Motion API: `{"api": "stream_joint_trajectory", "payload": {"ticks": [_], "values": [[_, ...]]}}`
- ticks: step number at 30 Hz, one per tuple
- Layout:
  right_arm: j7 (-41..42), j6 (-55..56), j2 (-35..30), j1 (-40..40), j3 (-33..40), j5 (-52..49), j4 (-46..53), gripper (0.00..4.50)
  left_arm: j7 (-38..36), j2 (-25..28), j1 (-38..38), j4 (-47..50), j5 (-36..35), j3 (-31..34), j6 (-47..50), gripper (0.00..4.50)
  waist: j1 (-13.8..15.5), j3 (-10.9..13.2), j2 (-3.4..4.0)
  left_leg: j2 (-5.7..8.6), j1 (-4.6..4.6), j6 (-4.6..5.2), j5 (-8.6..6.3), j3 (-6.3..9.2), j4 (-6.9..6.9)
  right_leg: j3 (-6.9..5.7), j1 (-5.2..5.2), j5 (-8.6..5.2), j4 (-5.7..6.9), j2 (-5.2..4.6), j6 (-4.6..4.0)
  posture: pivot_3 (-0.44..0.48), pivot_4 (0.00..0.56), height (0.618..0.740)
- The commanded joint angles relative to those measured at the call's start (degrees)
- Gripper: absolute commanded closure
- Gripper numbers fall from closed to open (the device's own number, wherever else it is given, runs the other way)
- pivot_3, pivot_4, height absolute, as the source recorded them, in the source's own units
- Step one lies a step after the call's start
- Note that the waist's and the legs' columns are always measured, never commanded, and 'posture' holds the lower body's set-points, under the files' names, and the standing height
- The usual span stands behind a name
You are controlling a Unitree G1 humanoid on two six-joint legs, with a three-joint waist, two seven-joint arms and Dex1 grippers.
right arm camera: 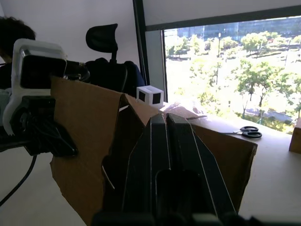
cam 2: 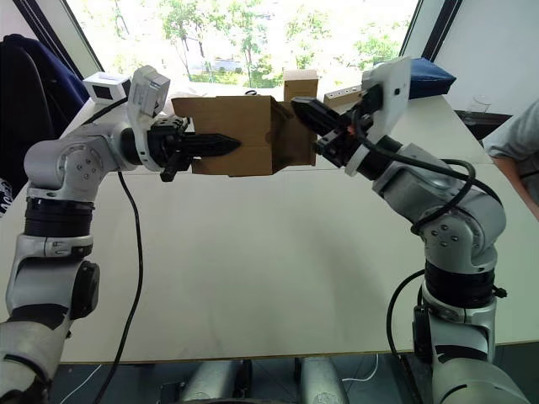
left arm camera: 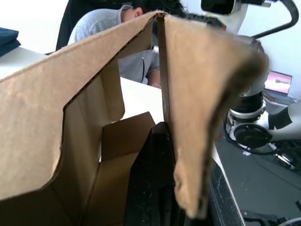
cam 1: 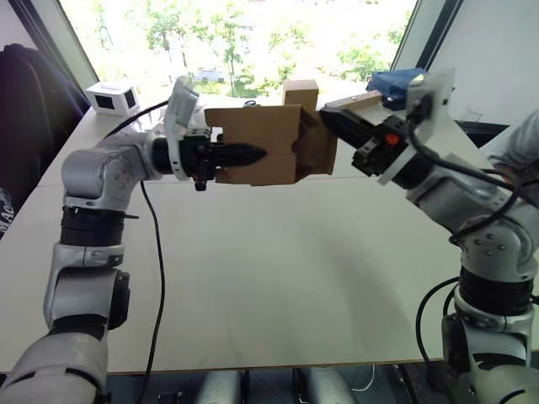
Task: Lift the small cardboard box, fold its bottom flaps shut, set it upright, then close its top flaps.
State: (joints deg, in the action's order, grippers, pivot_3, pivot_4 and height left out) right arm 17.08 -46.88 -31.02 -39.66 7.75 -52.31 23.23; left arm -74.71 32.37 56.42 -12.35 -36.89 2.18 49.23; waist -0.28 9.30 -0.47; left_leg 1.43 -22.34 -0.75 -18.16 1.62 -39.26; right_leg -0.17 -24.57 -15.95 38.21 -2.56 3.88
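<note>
Above the white table (cam 2: 278,278), mid-air between the two arms: the small cardboard box (cam 2: 232,135), lying on its side, clear of the tabletop. Left gripper (cam 2: 226,145) comes in from the robot's left, black fingers pinched together on the box's near side wall; left wrist view shows a dark finger (left arm camera: 150,188) lying inside the carton against a cardboard panel, so it's clamped on that wall. Right gripper (cam 2: 305,111) reaches in from the right at the box's far end, fingers pressed together with no gap in the right wrist view, tip against the flaps (cam 2: 296,141) splayed at that end; can't tell whether it pinches cardboard or just pushes on it. Can't tell whether those are the bottom flaps or the top flaps. Left wrist view looks into the open carton: inner flap (left arm camera: 123,141) folded partway in, not flat, end not shut. Behind the box on the table: a tidy tan cube-shaped box (cam 2: 301,86) standing upright, a long wooden block (cam 2: 341,97) just beside it, a blue bundle (cam 2: 429,77) at the far right, a small white cube with dark faces (cam 2: 103,87) at the far left corner. Scissors (right arm camera: 249,133) lie flat near the window edge. A person's sleeve and arm (cam 2: 512,143) at the right edge of the table. Black cable (cam 2: 135,244) hangs off the left arm.
</note>
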Motion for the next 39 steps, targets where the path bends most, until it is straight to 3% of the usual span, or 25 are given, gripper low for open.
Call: {"api": "stream_joint_trajectory", "payload": {"ticks": [1,13,24,29,39], "values": [[1.81,1.58,0.14,-0.42,-0.4,1.98,0.24,4.47,-0.56,0.26,1.51,2.26,-1.17,0.04,-0.45,4.5,-0.31,0.0,0.0,0.0,0.0,0.0,0.0,0.0,0.0,0.0,0.0,0.0,0.0,0.0,0.0,0.0,0.15,0.74],[3.59,-0.97,6.2,0.08,-0.3,-5.12,1.99,4.47,0.67,-1.38,0.31,4.84,-3.88,-0.13,2.12,4.5,-0.46,0.0,0.0,-0.01,0.0,0.0,0.0,0.02,0.03,0.0,-0.03,0.0,0.01,0.0,0.0,0.0,0.15,0.74],[3.82,-0.64,7.13,0.28,-0.2,-5.06,1.82,4.47,1.62,-1.12,0.19,4.23,-4.55,0.0,1.92,4.5,-0.52,0.0,0.0,-0.01,0.0,0.0,0.0,0.02,0.03,0.0,-0.03,0.0,0.0,0.0,0.0,0.0,0.15,0.74],[3.4,-1.58,4.23,2.73,2.47,-6.09,4.06,4.47,1.94,-0.76,0.35,3.14,-4.07,0.48,1.11,4.5,-0.38,0.0,0.0,0.0,-0.01,0.0,0.0,0.02,0.03,0.0,-0.03,0.0,0.0,-0.01,0.0,0.0,0.15,0.74],[3.74,-6.49,-8.75,12.49,13.79,-18.03,8.89,4.47,1.27,0.26,-0.29,2.73,-4.22,0.32,0.47,4.5,-0.4,0.0,-0.01,-0.02,-0.02,0.06,-0.03,0.03,0.03,0.0,-0.02,0.0,-0.02,-0.01,0.0,0.0,0.15,0.74]]}}
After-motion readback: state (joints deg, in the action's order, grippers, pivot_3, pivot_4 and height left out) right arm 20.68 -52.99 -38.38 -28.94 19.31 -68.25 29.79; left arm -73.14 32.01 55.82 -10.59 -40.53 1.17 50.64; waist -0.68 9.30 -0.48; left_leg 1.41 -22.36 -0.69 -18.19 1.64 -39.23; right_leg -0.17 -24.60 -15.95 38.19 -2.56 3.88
